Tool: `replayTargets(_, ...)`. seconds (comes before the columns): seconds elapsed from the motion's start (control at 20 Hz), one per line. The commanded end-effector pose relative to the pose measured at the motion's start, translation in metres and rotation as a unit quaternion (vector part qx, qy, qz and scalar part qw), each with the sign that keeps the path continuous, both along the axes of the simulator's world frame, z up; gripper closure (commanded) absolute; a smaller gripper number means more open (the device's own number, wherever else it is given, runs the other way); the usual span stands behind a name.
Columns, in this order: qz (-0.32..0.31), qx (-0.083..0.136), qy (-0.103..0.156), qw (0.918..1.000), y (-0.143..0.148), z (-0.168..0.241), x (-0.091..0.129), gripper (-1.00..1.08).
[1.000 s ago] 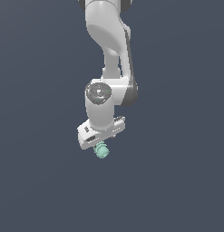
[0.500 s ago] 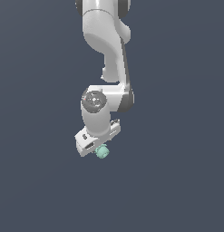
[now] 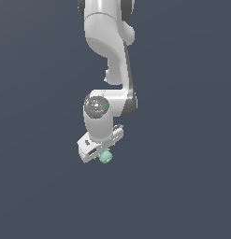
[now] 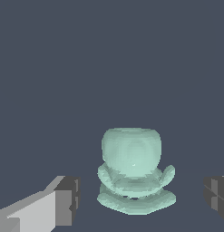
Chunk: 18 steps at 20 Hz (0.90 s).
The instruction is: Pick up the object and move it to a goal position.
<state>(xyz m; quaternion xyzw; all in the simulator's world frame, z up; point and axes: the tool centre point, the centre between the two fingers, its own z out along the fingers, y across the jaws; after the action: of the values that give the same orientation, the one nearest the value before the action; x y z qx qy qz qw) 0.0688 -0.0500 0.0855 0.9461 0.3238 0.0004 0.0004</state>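
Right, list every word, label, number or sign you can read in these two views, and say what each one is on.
None: no readable text in either view.
Small mint-green knobbly ridged object: plain surface, no marking.
White robot gripper: no lettering visible; in the wrist view its jaws stand either side of the object, with a gap on each side.
Round grey cap on the white arm's wrist joint: small coloured specks, too small to read as text.

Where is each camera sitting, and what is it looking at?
Exterior view: sits off the arm, facing the white arm from outside; the tool hangs at its end beside the little green piece.
Wrist view: sits on the wrist, looking along the tool; it shows the green piece between two fingers, with gaps on both sides.
Both views share the green piece and the plain dark background.
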Motion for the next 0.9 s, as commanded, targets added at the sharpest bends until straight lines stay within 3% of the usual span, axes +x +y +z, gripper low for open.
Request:
replayTargets(0.0,0.001,0.0,0.001,1.0,0.0,-0.009,-0.001,-0.92)
replayTargets(0.3,0.002,0.0,0.001,1.0,0.0,-0.04,-0.001,-0.92)
replayTargets(0.6,0.002,0.0,0.0,1.0,0.0,-0.045,0.0,-0.92)
replayTargets(0.65,0.002,0.0,0.0,1.0,0.0,-0.045,0.0,1.08)
replayTargets(0.85,0.002,0.0,0.0,1.0,0.0,-0.045,0.0,1.08)
